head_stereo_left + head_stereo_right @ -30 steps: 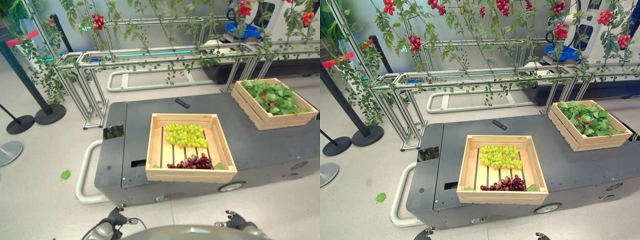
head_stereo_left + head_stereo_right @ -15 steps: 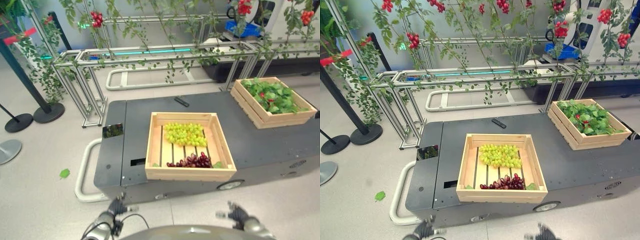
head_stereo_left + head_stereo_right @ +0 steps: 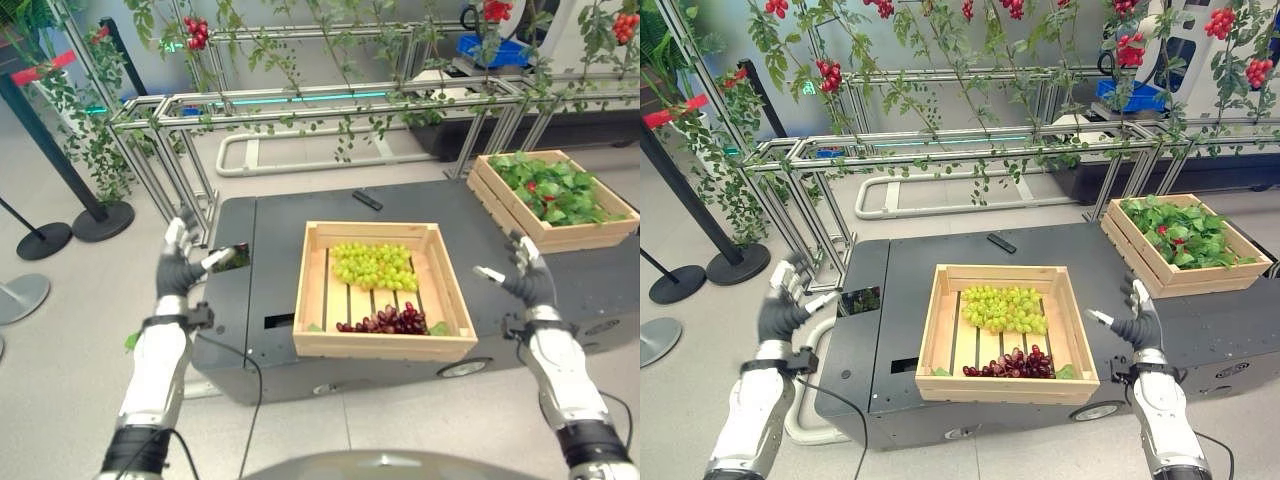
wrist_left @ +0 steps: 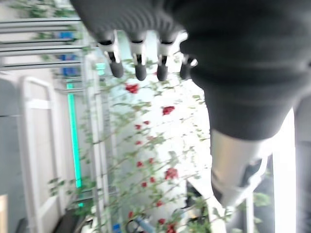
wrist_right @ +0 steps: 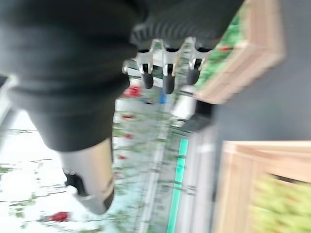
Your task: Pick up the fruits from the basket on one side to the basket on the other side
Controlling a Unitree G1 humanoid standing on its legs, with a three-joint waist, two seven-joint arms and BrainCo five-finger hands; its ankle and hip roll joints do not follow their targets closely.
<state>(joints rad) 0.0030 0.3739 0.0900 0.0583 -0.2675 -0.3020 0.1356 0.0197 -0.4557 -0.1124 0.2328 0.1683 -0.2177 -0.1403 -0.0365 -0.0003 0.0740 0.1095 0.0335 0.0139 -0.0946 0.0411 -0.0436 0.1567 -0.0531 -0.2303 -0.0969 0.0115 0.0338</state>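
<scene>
The green grapes (image 3: 372, 266) sit toward the far end of the near wooden crate (image 3: 322, 342), and the dark red grapes (image 3: 385, 322) lie along its front wall with a bit of green leaf next to them. That crate is in the middle of the dark grey flat cart (image 3: 270, 250). The second wooden crate (image 3: 500, 214), full of green leaves with a few red bits showing, sits on the cart's far right corner, well apart from the first.

Big change from a second ago: both hands have come up into view. The left hand (image 3: 177, 262) is raised off the cart's left edge, fingers spread and relaxed, holding nothing. The right hand (image 3: 525, 275) is up over the cart's right side, between the two crates, also with fingers loose and empty. The fruit hasn't moved.

A small black remote-like thing (image 3: 366, 200) lies on the cart behind the near crate. Past the cart there's an aluminium frame (image 3: 300, 105) draped with leafy vines and red fruit clusters (image 3: 196, 36), a light floor, and a black stanchion post (image 3: 60, 165) on the left. No writing I can read.
</scene>
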